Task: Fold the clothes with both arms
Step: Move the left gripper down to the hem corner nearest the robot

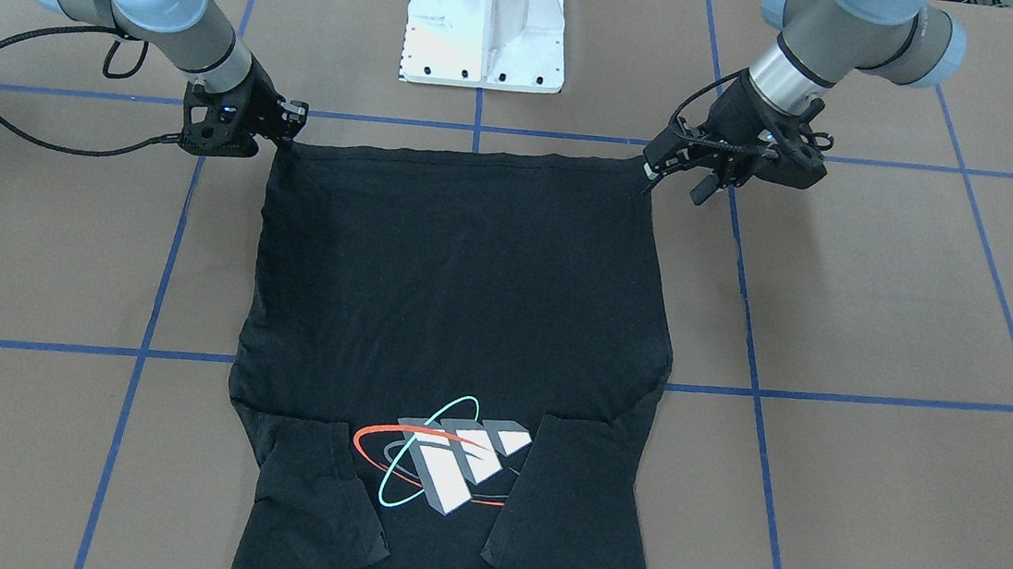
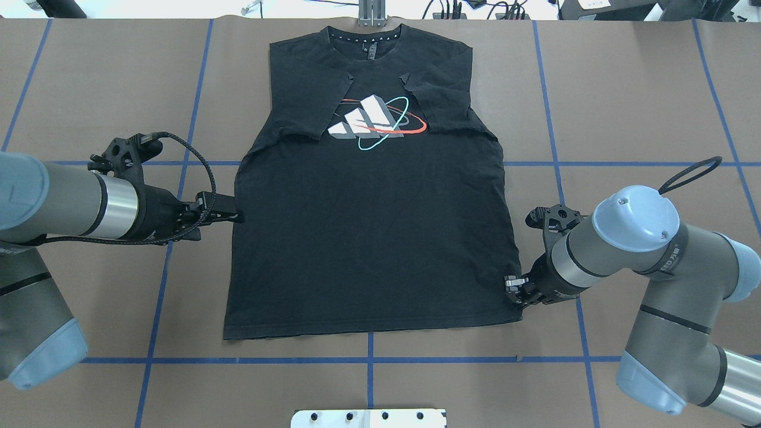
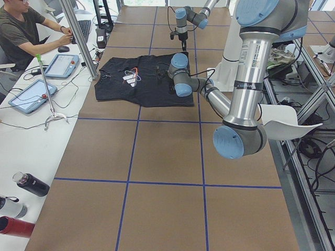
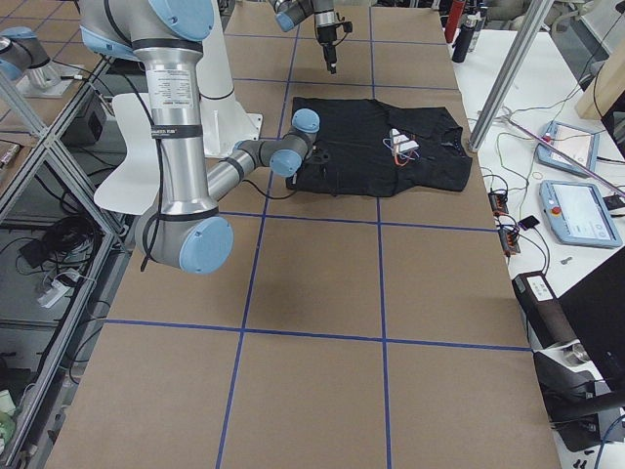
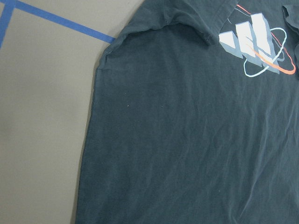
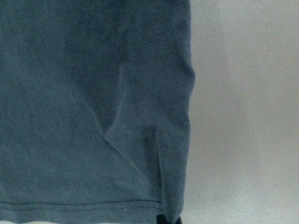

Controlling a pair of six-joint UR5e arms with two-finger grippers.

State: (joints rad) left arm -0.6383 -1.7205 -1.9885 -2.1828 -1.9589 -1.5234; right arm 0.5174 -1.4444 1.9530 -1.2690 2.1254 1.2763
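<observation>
T-shirt of black short-sleeved cotton [image 2: 368, 238] lies flat and print-up on the brown surface [image 2: 624, 89]. Its collar is at the edge far from the robot and its hem is toward the white pedestal base [image 1: 487, 22]. Both sleeves are folded inward over the chest. Between them shows the print of white-grey blocks with red and cyan rings [image 2: 371, 122]. A grid of blue tape lines [image 2: 559, 160] crosses the surface and passes under the cloth.

The left arm's black tool [image 2: 229, 215] is at the shirt's side edge on the robot's left, in the overhead view roughly midway between armpit and hem, with its tip well above the cloth. It is wide open. Its wrist camera looks along that flank of the shirt toward the print.

The right arm's black tool [image 2: 514, 291] is at the hem corner on the robot's right. Its wrist view shows that corner close up and slightly creased, with a dark fingertip [image 6: 161, 219] at the bottom edge against the cloth. This tool is gripping the corner.
</observation>
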